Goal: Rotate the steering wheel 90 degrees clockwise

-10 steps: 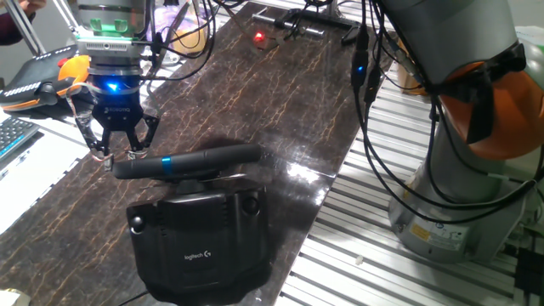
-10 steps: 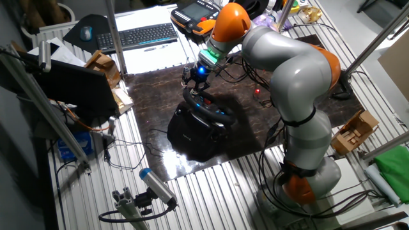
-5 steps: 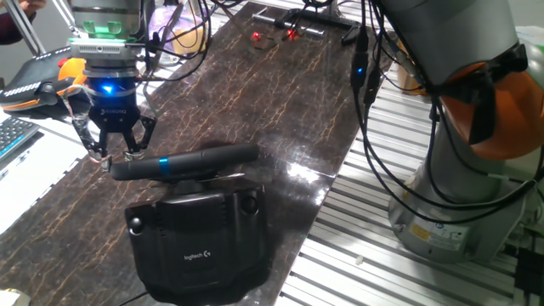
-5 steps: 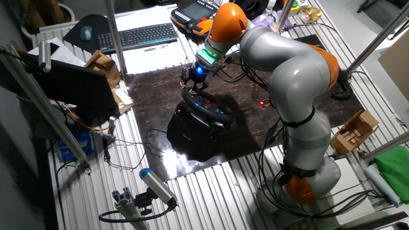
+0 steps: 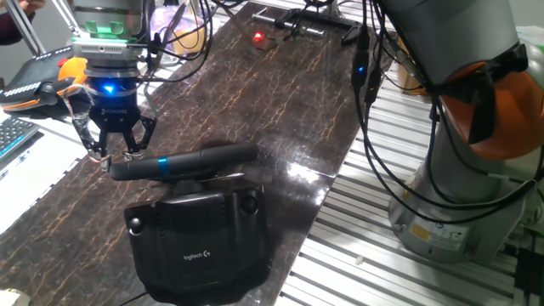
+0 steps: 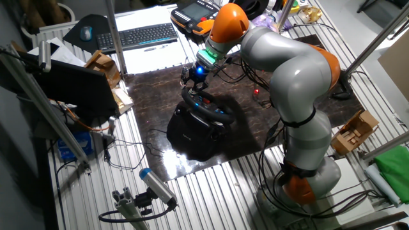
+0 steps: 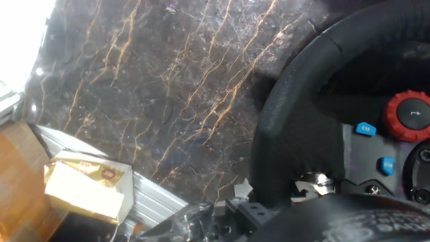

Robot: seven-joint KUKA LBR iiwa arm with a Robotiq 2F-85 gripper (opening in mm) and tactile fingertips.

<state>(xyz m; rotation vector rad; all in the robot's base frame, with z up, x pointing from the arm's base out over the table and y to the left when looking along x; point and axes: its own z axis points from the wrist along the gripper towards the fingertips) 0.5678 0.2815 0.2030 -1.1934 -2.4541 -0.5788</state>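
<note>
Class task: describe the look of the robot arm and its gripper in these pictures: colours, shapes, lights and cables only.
The arm is built of rounded silver-grey segments with orange joint bands. A green-lit ring sits at the wrist, with a blue light just below it. The gripper is black, with two angular linked fingers. Black cables hang alongside the arm.

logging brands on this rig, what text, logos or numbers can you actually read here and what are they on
"logitech" with a G logo: white print on the black base under the steering wheel.
Blue buttons on the wheel hub: white markings, too blurred to read.
Red dial: a faint mark, unreadable.
Small carton beside the table: red print, too small to read.
Keyboard keys: too small to read.
</note>
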